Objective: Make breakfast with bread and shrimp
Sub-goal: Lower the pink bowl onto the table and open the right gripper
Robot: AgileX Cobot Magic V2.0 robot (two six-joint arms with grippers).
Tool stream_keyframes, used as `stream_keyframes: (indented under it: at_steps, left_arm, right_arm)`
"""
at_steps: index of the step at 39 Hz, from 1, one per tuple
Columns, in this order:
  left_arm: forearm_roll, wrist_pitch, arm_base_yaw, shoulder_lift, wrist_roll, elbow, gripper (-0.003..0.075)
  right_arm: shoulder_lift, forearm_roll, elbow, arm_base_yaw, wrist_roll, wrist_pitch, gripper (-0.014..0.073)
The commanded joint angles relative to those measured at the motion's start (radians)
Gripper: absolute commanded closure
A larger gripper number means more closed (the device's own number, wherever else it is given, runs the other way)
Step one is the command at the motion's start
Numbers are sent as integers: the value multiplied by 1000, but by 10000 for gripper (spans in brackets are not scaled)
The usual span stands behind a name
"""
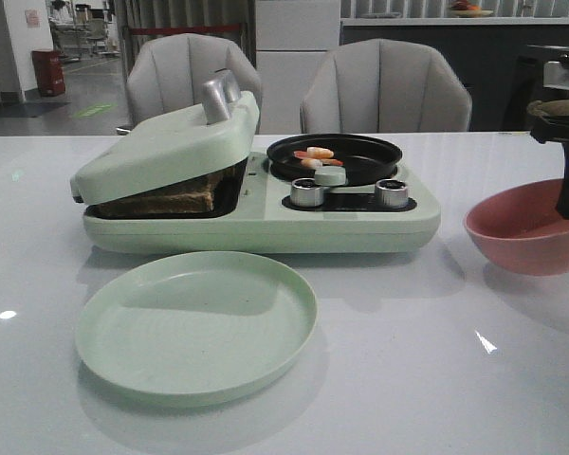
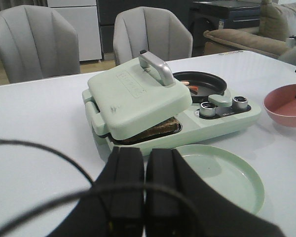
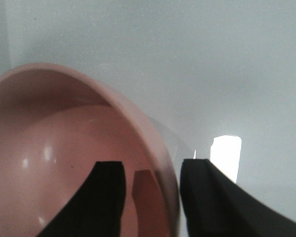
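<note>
Bread (image 1: 175, 198) sits inside the sandwich press on the left half of the pale green breakfast maker (image 1: 266, 223), its brown crust showing in the gap under the tilted lid (image 1: 166, 147), which rests on it and does not close flat. I see a metal handle (image 1: 218, 97) standing up from the lid. In front of the machine lies an empty green plate (image 1: 194, 327), close to its base. Shrimp (image 1: 315, 156), a few orange-pink pieces, lie in the small black pan (image 1: 337, 156) on the right half of the appliance, behind two metal knobs (image 1: 308, 193).

Further right stands a pink bowl (image 1: 522, 227), apart from the machine, near the table's right side. My right gripper (image 3: 148, 197) straddles the bowl's rim: one finger inside, one outside, parted, and I cannot tell whether they press the rim. My left gripper (image 2: 144, 190) hangs over the near table edge with its fingers nearly together, and I cannot tell whether they hold anything; a black cable (image 2: 49, 158) loops across that view.

The white table (image 1: 436, 379) is bare ahead of the plate and between machine and bowl. Two grey chairs (image 1: 384, 85) stand behind the far edge.
</note>
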Motion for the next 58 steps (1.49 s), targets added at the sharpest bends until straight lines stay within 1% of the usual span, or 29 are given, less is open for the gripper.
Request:
stream_keyframes:
  at_steps: [1, 8, 14, 19, 31, 38, 41, 45, 52, 58]
  left_arm:
    - [-20, -75, 1, 12, -10, -24, 609]
    - [-20, -75, 1, 12, -10, -24, 609]
    - [-20, -75, 1, 12, -10, -24, 609]
    - [-20, -75, 1, 12, -10, -24, 609]
    - [-20, -75, 1, 12, -10, -24, 609]
    - [-20, -75, 1, 12, -10, -24, 609]
    - [-20, -75, 1, 12, -10, -24, 609]
    - [-20, -75, 1, 12, -10, -24, 609]
    - [-20, -82, 1, 12, -10, -24, 609]
    - [-18, -84, 1, 12, -10, -24, 609]
  right_arm:
    - [-53, -3, -23, -4, -3, -14, 92]
    - [-61, -13, -41, -4, -9, -38, 83]
    - [-117, -44, -45, -4, -18, -53, 83]
    - [-203, -45, -45, -4, -18, -60, 83]
    - [-448, 6, -39, 2, -18, -79, 83]
    - [-594, 8, -23, 68, -18, -102, 83]
    - [-662, 8, 18, 110, -18, -144, 83]
    - [-753, 8, 113, 177, -18, -213, 83]
    - [-939, 8, 311, 251, -18, -401, 83]
    - [-1134, 14, 508, 318, -18, -570, 83]
